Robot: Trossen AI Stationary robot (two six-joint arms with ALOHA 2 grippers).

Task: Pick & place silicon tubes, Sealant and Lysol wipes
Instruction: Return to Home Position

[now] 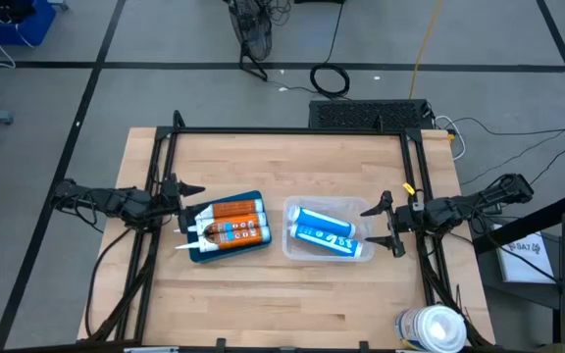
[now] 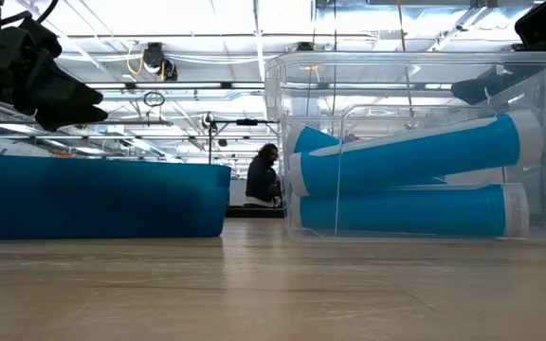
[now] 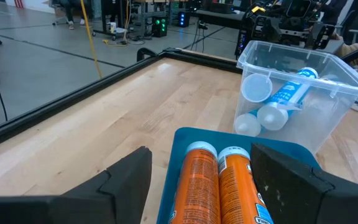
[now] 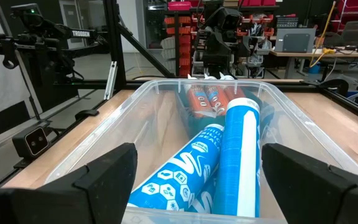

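Three orange sealant tubes (image 1: 231, 223) lie side by side in a blue tray (image 1: 226, 251) left of centre. Blue-and-white silicone tubes (image 1: 324, 233) lie in a clear plastic bin (image 1: 307, 206) right of centre. The Lysol wipes canister (image 1: 432, 328) with its white domed lid stands at the table's near right corner. My left gripper (image 1: 186, 203) is open at the tray's left end, above the orange tubes' ends (image 3: 219, 177). My right gripper (image 1: 388, 224) is open at the bin's right end, its fingers pointing toward the blue tubes (image 4: 219, 158).
A black frame (image 1: 292, 132) borders the table's far and side edges. Bare wood lies along the near edge and the far half of the table. A person (image 2: 263, 175) sits in the room beyond.
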